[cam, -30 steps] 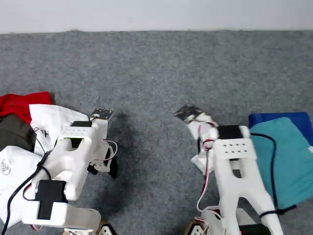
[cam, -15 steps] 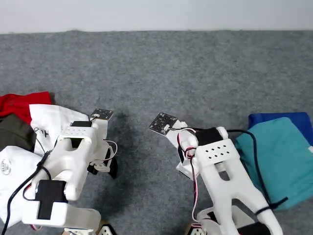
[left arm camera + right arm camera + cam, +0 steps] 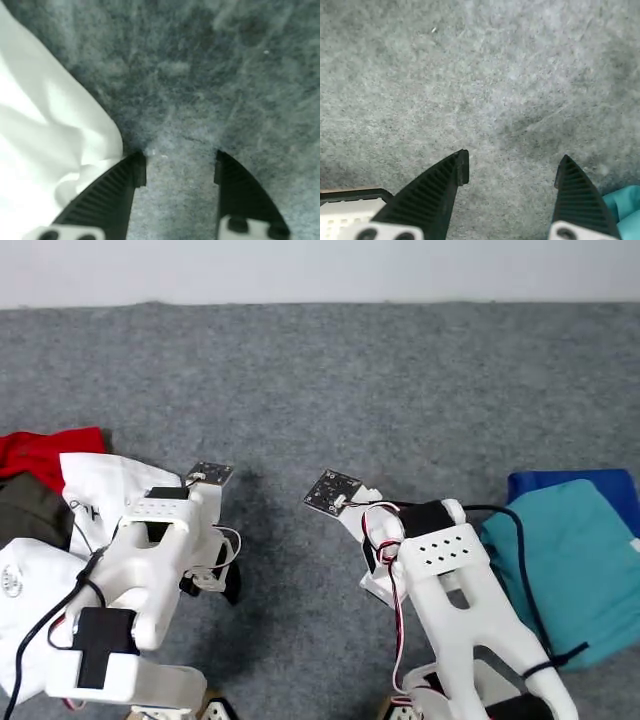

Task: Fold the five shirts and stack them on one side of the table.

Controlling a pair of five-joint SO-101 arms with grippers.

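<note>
From above, the white shirt (image 3: 105,490) lies loose and crumpled at one side of the grey table (image 3: 330,370). A red shirt (image 3: 45,448) and a dark shirt (image 3: 30,510) lie against it, partly tucked under its edge. Well apart from the white shirt, at the opposite side of the table, a teal shirt (image 3: 580,570) sits folded on top of a blue shirt (image 3: 570,483). The left arm (image 3: 150,560) stands over the white shirt's near edge. The right arm (image 3: 450,570) is out over bare table, between the white shirt and the teal one.

In the left wrist view, the left gripper (image 3: 179,160) points down at the felt with its jaws apart and nothing between them. The white shirt (image 3: 45,150) comes right up beside one jaw, perhaps touching it.

In the right wrist view, the right gripper (image 3: 515,160) is likewise spread wide and empty over bare felt, well away from the white shirt. A corner of the teal shirt (image 3: 625,200) peeks in past one jaw.

To my eye two shirts are done and three are waiting, so this looks like the pause before fetching the next one. The white shirt seems the likely pick. The left jaws would need to shift onto its edge and pinch. Then it would have to be dragged out flat onto open felt where the right arm can help fold.
</note>
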